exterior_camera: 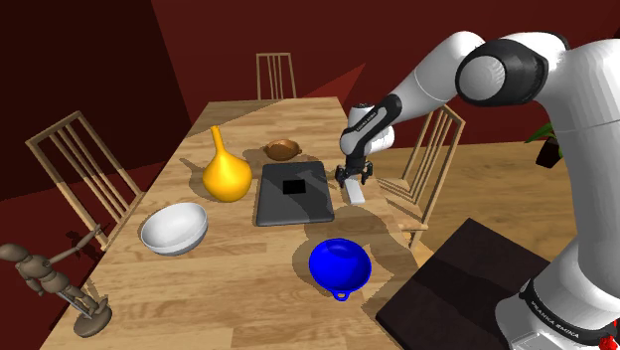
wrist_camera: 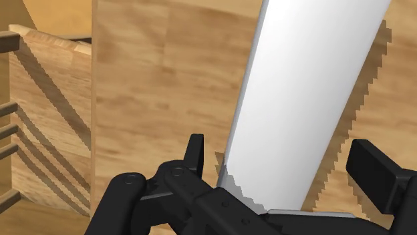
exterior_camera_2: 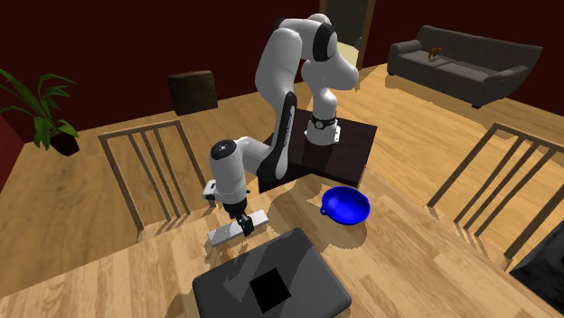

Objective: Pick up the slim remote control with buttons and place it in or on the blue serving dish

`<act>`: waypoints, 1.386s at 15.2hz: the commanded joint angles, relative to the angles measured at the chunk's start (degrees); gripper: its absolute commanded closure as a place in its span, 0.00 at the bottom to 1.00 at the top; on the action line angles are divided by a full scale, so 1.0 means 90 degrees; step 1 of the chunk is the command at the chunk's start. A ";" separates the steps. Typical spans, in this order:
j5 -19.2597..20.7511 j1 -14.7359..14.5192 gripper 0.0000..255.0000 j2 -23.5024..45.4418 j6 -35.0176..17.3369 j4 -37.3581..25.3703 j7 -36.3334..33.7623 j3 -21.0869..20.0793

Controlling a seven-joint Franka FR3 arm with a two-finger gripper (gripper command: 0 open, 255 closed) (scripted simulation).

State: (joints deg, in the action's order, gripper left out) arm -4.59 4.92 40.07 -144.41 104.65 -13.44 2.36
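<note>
Remote control (exterior_camera: 355,193), plain white, lies near the table (exterior_camera: 248,249) edge with the open pincer (exterior_camera: 354,179) astride it; grasp seemingly in hand; next: close, lift, carry to the blue serving dish (exterior_camera: 323,261).

- Table (exterior_camera: 248,249): wood top evenly and warmly lit; no glare, blur or bending towards the frame edges.
- Walls (exterior_camera: 89,60) behind the table: dark red, dim, flatly shaded.
- Shadows on the table: soft dark patches beside the yellow vase (exterior_camera: 227,174), white bowl (exterior_camera: 174,227) and blue dish (exterior_camera: 339,263); striped slat shadows not on the table but on the chair's own seat beside it.
- Light source: apparently above the table, possibly more than one.
- Wrist view, on the table: remote (wrist_camera: 301,100) plain bright white, its shadow edged in jagged steps.
</note>
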 commanded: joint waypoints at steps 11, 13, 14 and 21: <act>-0.0001 0.0003 1.00 0.0008 -0.0011 0.0001 0.0003 -0.0001; -0.0001 0.0002 1.00 0.0009 -0.0012 0.0001 0.0003 -0.0001; -0.0001 0.0002 1.00 0.0010 -0.0011 -0.0001 0.0002 -0.0001; 0.0027 -0.0017 1.00 -0.0407 0.0304 0.0101 -0.0021 0.0026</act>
State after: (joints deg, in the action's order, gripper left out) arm -4.39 4.84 36.95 -142.09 105.43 -13.55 2.58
